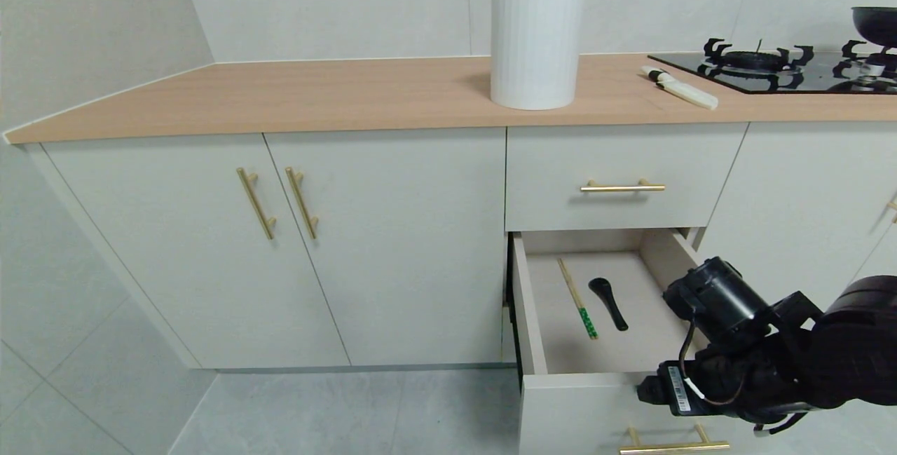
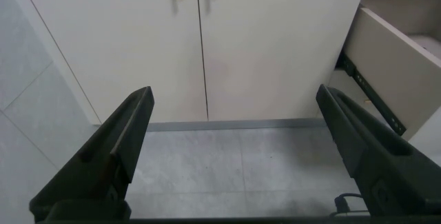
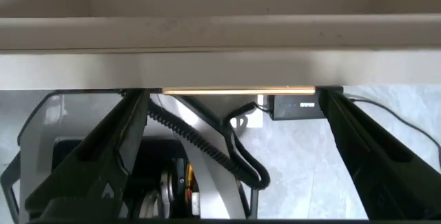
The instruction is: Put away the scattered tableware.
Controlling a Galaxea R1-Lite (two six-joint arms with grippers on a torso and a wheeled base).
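You've got thin chopsticks (image 1: 577,299) w/ green ends & a black spoon (image 1: 610,306) side by side in the open drawer (image 1: 529,315). L gripper (image 2: 234,96), R gripper (image 3: 233,94): both spread wide.

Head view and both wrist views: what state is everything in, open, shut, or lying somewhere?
Lower drawer: pulled open.
Chopsticks: lying flat in the lower drawer.
Spoon: lying flat beside them, apart.
Upper drawer: shut.
Doors: both shut.
Knife: lying on the counter.
Left gripper: open, empty.
Right gripper: open, empty, facing the lower drawer's handle.
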